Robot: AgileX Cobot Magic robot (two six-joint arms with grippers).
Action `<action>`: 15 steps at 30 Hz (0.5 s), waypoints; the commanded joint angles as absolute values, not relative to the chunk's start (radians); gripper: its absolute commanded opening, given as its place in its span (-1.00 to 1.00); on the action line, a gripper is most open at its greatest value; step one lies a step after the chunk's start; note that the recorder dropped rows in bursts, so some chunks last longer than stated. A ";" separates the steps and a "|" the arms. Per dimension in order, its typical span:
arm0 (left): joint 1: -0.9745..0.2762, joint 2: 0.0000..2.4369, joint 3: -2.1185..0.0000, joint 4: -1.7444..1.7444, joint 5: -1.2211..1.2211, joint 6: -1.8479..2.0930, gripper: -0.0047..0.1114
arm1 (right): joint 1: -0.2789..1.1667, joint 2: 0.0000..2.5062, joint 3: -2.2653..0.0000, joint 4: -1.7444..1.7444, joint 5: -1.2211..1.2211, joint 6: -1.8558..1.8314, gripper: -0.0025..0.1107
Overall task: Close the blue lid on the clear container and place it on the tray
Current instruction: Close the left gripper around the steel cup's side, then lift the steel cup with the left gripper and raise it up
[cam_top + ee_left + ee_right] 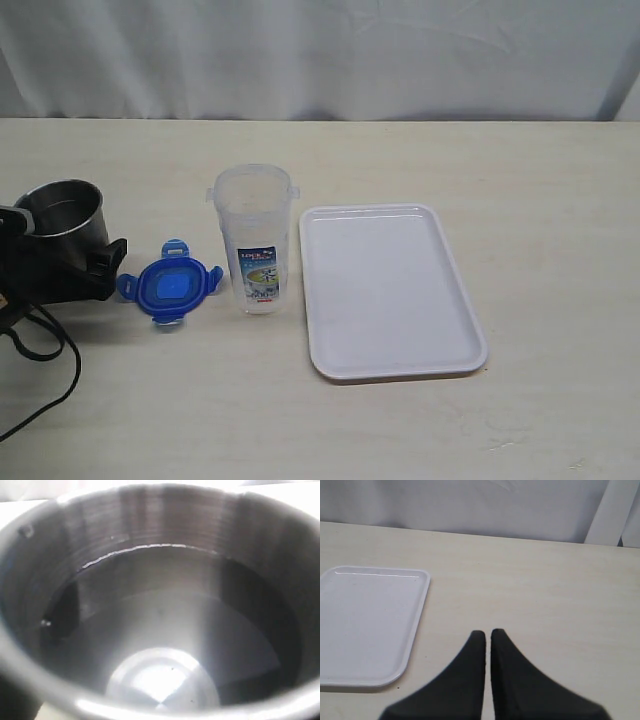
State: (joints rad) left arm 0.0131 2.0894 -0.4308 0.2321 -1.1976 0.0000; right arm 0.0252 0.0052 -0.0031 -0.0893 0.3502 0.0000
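The clear container (254,240) stands upright and uncovered at the table's middle, its blue-white label facing the camera. The blue lid (171,286) lies flat on the table just to its left, flaps spread. To the container's right lies the white tray (392,292), whose corner also shows in the right wrist view as the tray (365,625). My left gripper (60,245) sits at the far left with its black fingers on either side of a steel tumbler (63,212). My right gripper (488,634) is shut on nothing above bare table, beside the tray.
The steel tumbler's inside (160,630) fills the left wrist view and hides the left fingers there. A black cable (45,350) loops at the front left. A white curtain (320,55) hangs behind the table's far edge.
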 commanded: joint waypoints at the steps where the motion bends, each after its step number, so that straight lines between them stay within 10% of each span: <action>1: 0.010 2.092 -0.433 0.227 -1.221 0.000 0.82 | 0.025 0.000 0.000 -0.090 0.346 0.000 -0.88; 15: 0.010 2.092 -0.433 0.234 -1.221 0.000 0.82 | 0.025 0.000 0.000 -0.090 0.346 0.000 -0.88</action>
